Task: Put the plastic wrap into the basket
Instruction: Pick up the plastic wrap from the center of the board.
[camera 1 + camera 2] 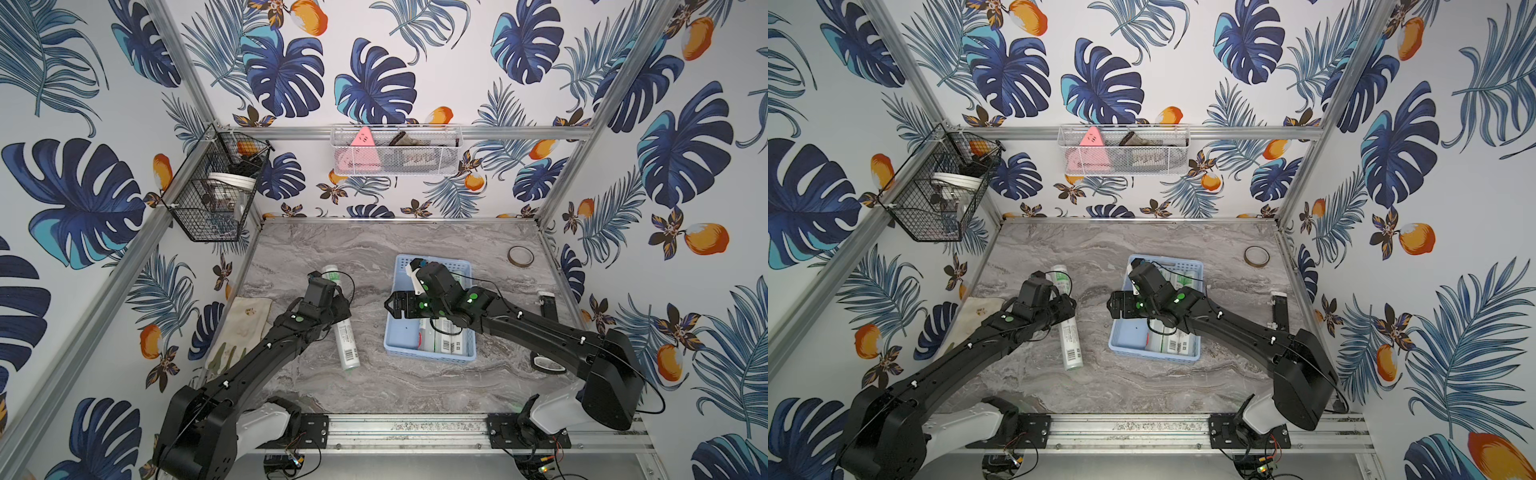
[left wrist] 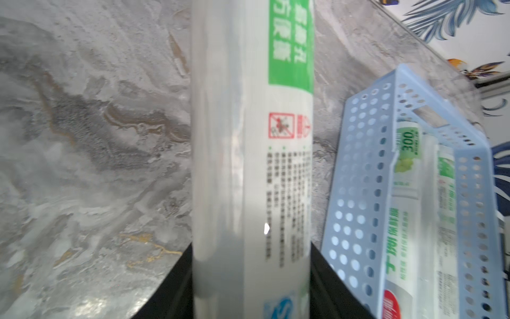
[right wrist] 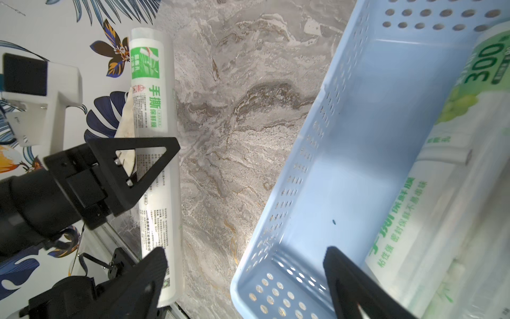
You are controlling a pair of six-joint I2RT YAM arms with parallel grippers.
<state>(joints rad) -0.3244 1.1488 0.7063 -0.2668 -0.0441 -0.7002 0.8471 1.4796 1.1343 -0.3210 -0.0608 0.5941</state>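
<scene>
Closest, one plastic wrap roll [image 2: 248, 165], printed 手撕保鲜膜 with a barcode, sits clamped in the left gripper [image 2: 251, 245] beside the basket [image 1: 428, 356]. Other rolls [image 1: 451, 343], marked 300, lie inside, partly hidden by the right arm [image 1: 519, 320]. Its right gripper [image 1: 395, 305] is spread wide, empty. Tape ring [image 1: 520, 256] and cloth [image 1: 245, 328] rest on the table [image 1: 415, 386].

A robot test cell dressed up as a corner of a home. A bare aluminium frame [image 1: 399, 132] holds flat panels of tropical-leaf wallpaper [image 1: 286, 75] around a small marble-look worktop [image 1: 374, 245]. Two black robot arms, the left arm [image 1: 257, 357] and the right arm [image 1: 536, 328], are bolted to a metal rail [image 1: 407, 428] at the front, with loose wiring [image 1: 291, 455] below. The domestic touch comes from household goods: plastic wrap [image 1: 347, 345], a blue basket [image 1: 430, 356] — and a black wire basket [image 1: 208, 199] and a white mesh basket [image 1: 395, 156] hung on the frame.
</scene>
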